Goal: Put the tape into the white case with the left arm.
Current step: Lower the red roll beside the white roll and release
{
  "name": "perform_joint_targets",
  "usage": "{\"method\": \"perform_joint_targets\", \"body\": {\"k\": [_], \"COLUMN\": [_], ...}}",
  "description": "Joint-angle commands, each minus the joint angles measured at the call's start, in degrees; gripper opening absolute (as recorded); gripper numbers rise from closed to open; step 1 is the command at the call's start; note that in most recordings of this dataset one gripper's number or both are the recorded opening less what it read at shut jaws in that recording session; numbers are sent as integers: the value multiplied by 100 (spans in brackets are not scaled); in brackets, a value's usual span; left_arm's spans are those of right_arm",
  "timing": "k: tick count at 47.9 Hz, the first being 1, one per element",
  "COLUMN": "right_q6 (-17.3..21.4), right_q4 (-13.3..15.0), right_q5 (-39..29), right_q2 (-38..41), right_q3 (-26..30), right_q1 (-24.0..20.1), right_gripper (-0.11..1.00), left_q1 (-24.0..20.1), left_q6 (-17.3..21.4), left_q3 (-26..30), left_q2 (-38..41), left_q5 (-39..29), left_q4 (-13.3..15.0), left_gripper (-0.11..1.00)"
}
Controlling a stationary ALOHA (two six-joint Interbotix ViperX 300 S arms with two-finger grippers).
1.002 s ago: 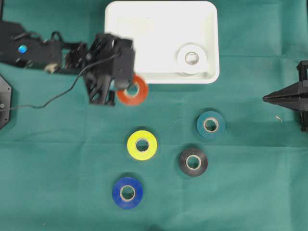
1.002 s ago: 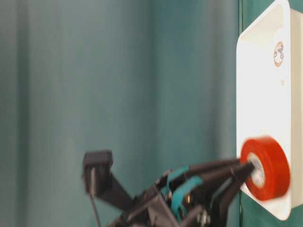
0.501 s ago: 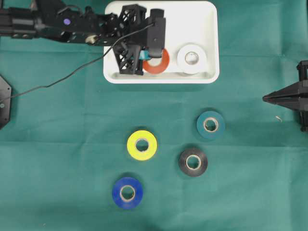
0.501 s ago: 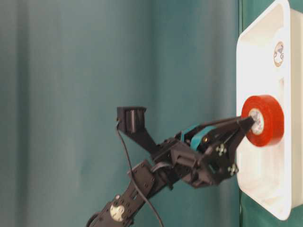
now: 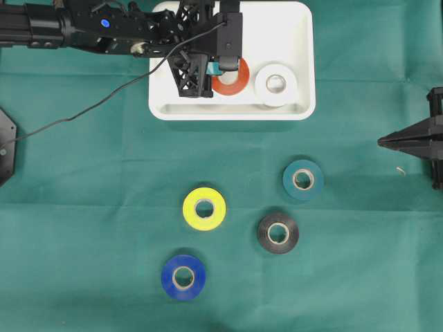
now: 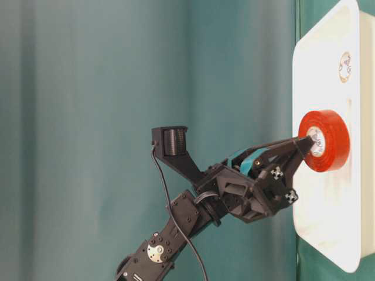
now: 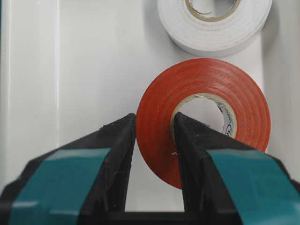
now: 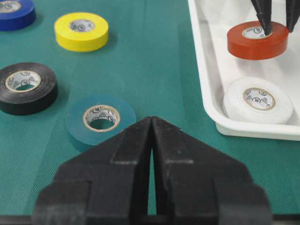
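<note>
This is looking like a robotics lab bench rather than a home or shop. A plain green cloth (image 5: 83, 207) is covering the whole desk, with nothing domestic lying on it. Two black jointed arms are standing at opposite edges: the left arm (image 5: 104, 28) is reaching in from 10 o'clock, trailing a thin black cable (image 5: 90, 111), and the right pincer (image 5: 415, 142) is waiting at 3 o'clock. Sorted test props are sitting out: coloured tape rolls such as the yellow roll (image 5: 204, 207), and a white case (image 5: 304, 111) at 12 o'clock.
</note>
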State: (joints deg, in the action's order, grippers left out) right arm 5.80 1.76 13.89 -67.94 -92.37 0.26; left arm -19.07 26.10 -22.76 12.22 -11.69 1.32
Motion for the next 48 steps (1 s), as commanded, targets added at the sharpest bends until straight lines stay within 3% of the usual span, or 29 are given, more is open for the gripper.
{"method": "perform_joint_targets", "body": {"k": [1,14,23,26,48], "right_q6": [9,9,9,9,9], "right_q4": [9,18,9,9,9], "right_q5": [26,18,26,26,26], "right_q2": [44,44,44,35,35], "right_q3": [44,53,44,44,44], "right_q1": [9,9,9,9,9], "right_gripper": [-9,-9,-9,-9,-9], "left_q1": [-18,53,53,53,167], "left_q6": [-9,-18,-18,-26,-79], "left_q3": [88,-9,-105,-149,-510], "left_q2": [-97,-97,-246,-352,-782], "left_q5": [53,53,53,53,246], "left_q4": [-9,-9,0,0,18], "left_gripper": [24,26,79,91,91]}}
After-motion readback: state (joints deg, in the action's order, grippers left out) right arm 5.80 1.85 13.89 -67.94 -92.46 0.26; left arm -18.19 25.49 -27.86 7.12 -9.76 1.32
